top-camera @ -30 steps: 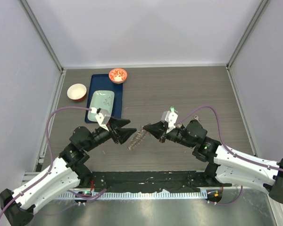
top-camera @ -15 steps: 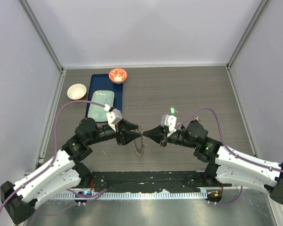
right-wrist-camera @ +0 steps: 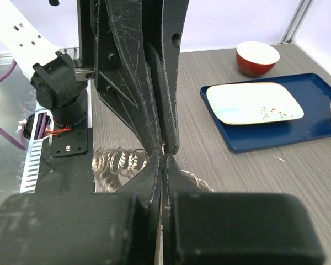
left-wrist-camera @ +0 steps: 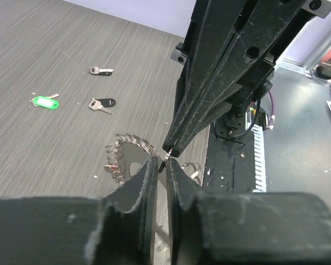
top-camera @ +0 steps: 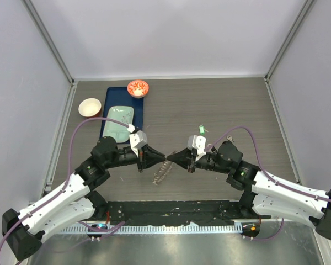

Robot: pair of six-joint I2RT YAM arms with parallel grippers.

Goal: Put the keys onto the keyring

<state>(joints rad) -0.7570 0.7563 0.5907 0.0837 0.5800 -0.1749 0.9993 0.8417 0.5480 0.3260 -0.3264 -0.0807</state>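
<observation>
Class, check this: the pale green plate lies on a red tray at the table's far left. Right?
No. The tray is dark blue, not red, as the top external view shows. The pale green plate does lie on it, far left.

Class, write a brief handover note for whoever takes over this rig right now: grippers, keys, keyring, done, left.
Left gripper: shut. Right gripper: shut. Their tips meet just over the keyring, a thin wire between them.
Green key, a dark key and a second dark key lie loose on the table; red key not in view.
Done: no key seen on the ring.
Left: thread all keys.
</observation>
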